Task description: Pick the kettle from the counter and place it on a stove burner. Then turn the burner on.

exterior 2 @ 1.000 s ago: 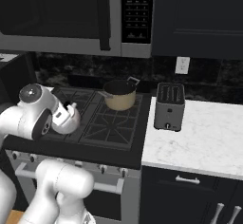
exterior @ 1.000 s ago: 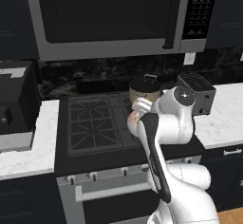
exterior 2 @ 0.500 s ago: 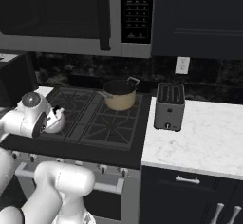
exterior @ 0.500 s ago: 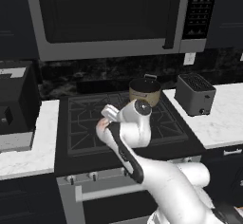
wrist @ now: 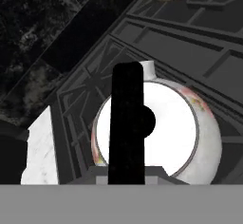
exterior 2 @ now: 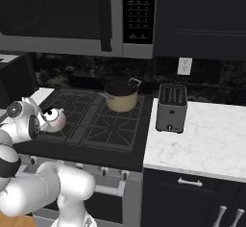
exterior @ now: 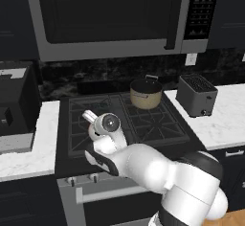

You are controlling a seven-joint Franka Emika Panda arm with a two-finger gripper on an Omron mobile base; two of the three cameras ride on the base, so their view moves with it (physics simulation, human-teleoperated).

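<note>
Left base view: black cooktop (exterior: 158, 129) flanked by white marble counters, microwave (exterior: 110, 19) overhead, tan pot (exterior: 145, 94) on the rear right burner, toaster (exterior: 196, 95) on the right counter. White arm bent low across the front left of the stove, wrist over the front left grate.

Right base view: kettle (exterior 2: 54, 119) hanging just beyond the wrist, above the front left stove burner (exterior 2: 61, 120), well apart from the pot and from the toaster (exterior 2: 171, 107).

Hand view: looking down on the kettle (wrist: 161, 133), black arched handle (wrist: 126, 123) running up the middle, lid knob beside it, short spout at the top, grate bars beneath and around. Gripper (exterior: 95, 133) seemingly holding the kettle by that handle, but fingertips hidden; cannot tell whether jaws are clamped or apart.

Step in hand, by judgement: carrying the kettle to the burner, placement not yet done. Hard to tell whether the base touches the grate or hangs just above. Next move calls for carrying the kettle back towards the rear left burner, lowering it until the base sits flat on the grate, centred on the burner, then letting go and reaching for the matching knob on the front panel.

Room: open grate to the right and behind; left counter edge near, front edge of the cooktop close below. Best kept away from both edges; pot no obstacle.
</note>
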